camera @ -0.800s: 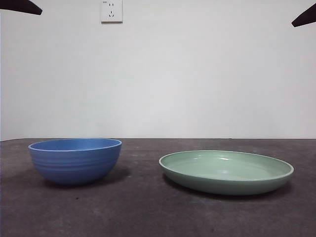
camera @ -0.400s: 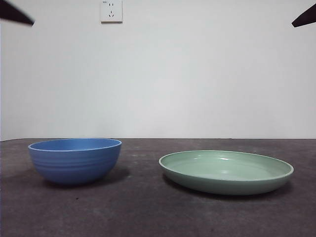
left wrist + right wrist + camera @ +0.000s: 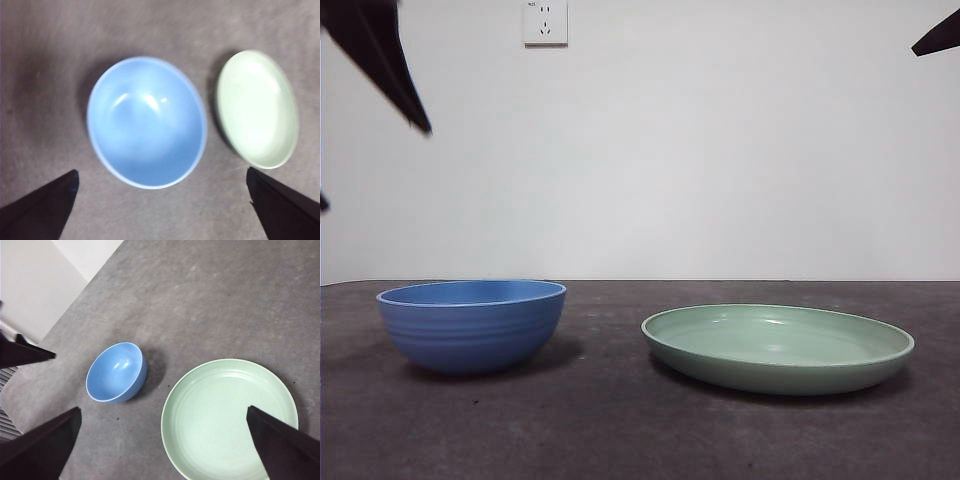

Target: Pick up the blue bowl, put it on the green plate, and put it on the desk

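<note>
Writing: none readable on the bowl, the plate or the desk; a white wall socket (image 3: 545,22) high on the pale wall carries tiny marks too small to read.
Blue bowl: the blue bowl (image 3: 472,324) is round, glossy medium blue, with faint ribbed rings around its outside. It stands upright and empty on the desk.
Green plate: the green plate (image 3: 778,346) is wide, shallow, glossy pale mint with a raised rim, clearly wider than the bowl. It lies flat and empty on the desk, near the bowl but apart from it, with bare desk between them.
Desk: the desk (image 3: 620,430) is matte, dark grey-brown and slightly mottled.
My left gripper: my left gripper (image 3: 160,200) hangs above the blue bowl, touching nothing. Its two black jaws are spread wide, with the bowl (image 3: 147,121) showing between them and the plate (image 3: 257,108) off to one side. In the front view it is the large dark shape at a top corner, high over the bowl.
My right gripper: my right gripper (image 3: 165,450) waits high over the desk, jaws spread apart and holding nothing. Below it I see the green plate (image 3: 229,419) and, further off, the blue bowl (image 3: 116,372).
</note>
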{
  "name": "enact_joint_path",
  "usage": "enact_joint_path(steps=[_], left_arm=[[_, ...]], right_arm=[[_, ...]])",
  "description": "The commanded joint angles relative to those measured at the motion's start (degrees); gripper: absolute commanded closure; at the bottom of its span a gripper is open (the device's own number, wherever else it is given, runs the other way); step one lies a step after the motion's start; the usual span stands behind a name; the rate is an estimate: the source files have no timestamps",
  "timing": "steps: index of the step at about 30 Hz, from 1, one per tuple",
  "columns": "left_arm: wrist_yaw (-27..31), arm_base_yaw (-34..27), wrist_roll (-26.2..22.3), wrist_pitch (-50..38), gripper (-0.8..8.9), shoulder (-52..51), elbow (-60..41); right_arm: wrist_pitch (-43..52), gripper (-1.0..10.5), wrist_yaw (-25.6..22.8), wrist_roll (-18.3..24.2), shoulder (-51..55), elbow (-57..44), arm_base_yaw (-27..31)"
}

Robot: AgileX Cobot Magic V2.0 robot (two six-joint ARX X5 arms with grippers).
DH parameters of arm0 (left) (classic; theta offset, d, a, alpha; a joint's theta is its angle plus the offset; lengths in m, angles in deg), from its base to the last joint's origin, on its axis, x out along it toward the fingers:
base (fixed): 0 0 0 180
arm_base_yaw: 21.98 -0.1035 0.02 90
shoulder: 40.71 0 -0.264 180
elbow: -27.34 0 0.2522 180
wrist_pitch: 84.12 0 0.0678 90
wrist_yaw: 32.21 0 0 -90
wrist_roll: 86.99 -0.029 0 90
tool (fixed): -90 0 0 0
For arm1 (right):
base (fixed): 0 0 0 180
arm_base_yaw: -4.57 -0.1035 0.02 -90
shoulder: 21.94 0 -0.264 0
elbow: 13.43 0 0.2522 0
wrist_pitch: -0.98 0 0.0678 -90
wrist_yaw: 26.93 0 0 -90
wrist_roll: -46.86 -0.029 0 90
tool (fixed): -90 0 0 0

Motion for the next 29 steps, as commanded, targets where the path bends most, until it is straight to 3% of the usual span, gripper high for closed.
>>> enact_joint_path(steps=[1, 12, 20, 26, 29], left_arm=[[0.02, -0.33, 0.28, -0.13, 1.97, 5.18, 1.07], [0.09, -0.33, -0.50, -9.05, 2.06, 19.39, 1.14], [0.61, -0.33, -0.55, -10.51, 4.38, 24.72, 1.73], [2.67, -0.35, -0.59, -11.74, 7.61, 25.27, 1.73], [3.52, -0.35, -0.55, -12.76, 7.98, 25.27, 1.73]], right_arm=[[0.39, 3.3, 0.09, 0.46, -0.22, 1.11, -0.26], [0.07, 3.3, 0.09, 0.44, -0.22, 1.11, -0.26], [-1.11, 3.3, 0.07, 0.44, -0.22, 1.11, -0.26], [-1.14, 3.3, 0.07, 0.46, -0.22, 1.11, -0.26], [-1.11, 3.3, 0.07, 0.46, -0.22, 1.11, -0.26]])
